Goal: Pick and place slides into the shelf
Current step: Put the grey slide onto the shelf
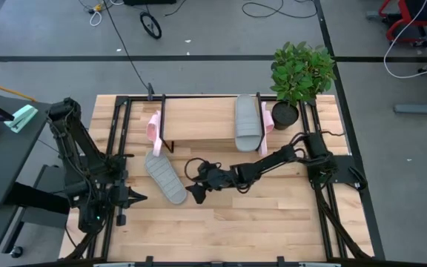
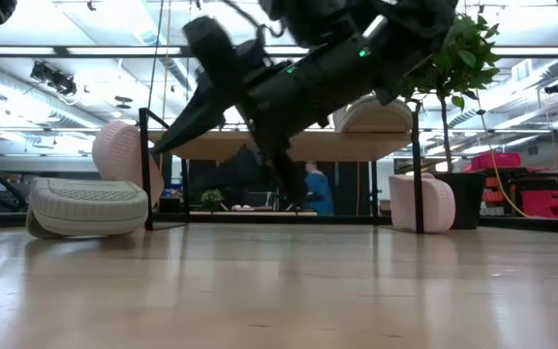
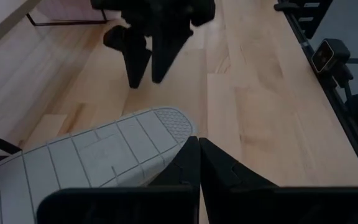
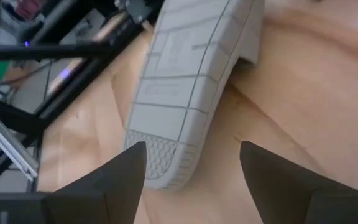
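Observation:
One grey slide (image 1: 165, 176) lies sole-up on the table in front of the shelf (image 1: 199, 119), also in the low view (image 2: 85, 206). My right gripper (image 1: 196, 189) is open just right of that slide's near end (image 4: 160, 155), with its fingers apart from it. The other grey slide (image 1: 247, 122) rests on the shelf's board top (image 2: 381, 114). One pink slide (image 1: 154, 127) stands on edge against the shelf's left frame. The other pink slide (image 1: 267, 119) stands by its right frame (image 2: 424, 202). My left gripper (image 1: 136, 197) is shut, left of the grey slide (image 3: 98, 155).
A potted plant (image 1: 299, 74) stands at the table's far right corner beside the shelf. Black rails (image 1: 117, 148) run along the table's left and right sides. Bare wooden tabletop (image 1: 258, 222) spreads across the near half.

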Motion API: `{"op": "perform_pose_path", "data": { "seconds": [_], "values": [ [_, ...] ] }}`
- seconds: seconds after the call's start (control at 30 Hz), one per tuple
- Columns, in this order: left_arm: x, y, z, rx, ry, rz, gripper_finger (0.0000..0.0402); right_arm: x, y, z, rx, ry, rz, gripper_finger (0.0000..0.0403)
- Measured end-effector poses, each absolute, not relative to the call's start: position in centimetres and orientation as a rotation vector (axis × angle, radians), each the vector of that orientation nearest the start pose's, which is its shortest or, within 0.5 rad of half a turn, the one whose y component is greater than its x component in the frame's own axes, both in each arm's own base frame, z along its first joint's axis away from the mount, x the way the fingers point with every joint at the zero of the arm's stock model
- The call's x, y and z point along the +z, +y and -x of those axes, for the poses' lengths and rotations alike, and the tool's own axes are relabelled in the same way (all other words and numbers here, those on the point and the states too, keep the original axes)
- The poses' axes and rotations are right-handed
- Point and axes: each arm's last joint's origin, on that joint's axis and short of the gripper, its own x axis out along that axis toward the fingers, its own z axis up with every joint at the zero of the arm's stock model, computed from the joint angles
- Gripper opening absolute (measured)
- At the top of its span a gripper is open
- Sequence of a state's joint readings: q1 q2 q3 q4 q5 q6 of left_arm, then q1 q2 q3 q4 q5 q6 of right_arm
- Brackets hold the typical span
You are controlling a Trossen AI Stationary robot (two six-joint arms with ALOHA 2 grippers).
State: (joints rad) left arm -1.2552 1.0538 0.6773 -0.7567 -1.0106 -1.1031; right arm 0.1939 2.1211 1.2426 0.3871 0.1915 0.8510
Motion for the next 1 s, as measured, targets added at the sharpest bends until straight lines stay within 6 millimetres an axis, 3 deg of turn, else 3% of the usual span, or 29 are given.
{"op": "perform_pose_path", "data": {
  "seconds": [0.33,1.0],
  "values": [
    [22.4,-15.8,-7.8,0.073,0.490,0.058,0.0004,11.6,7.7,-46.2,-0.169,0.482,-0.813,0.0268],
    [22.4,-15.8,-7.8,0.076,0.487,0.053,0.0011,10.4,7.8,-46.9,-0.183,0.448,-0.886,0.0268]
  ]
}}
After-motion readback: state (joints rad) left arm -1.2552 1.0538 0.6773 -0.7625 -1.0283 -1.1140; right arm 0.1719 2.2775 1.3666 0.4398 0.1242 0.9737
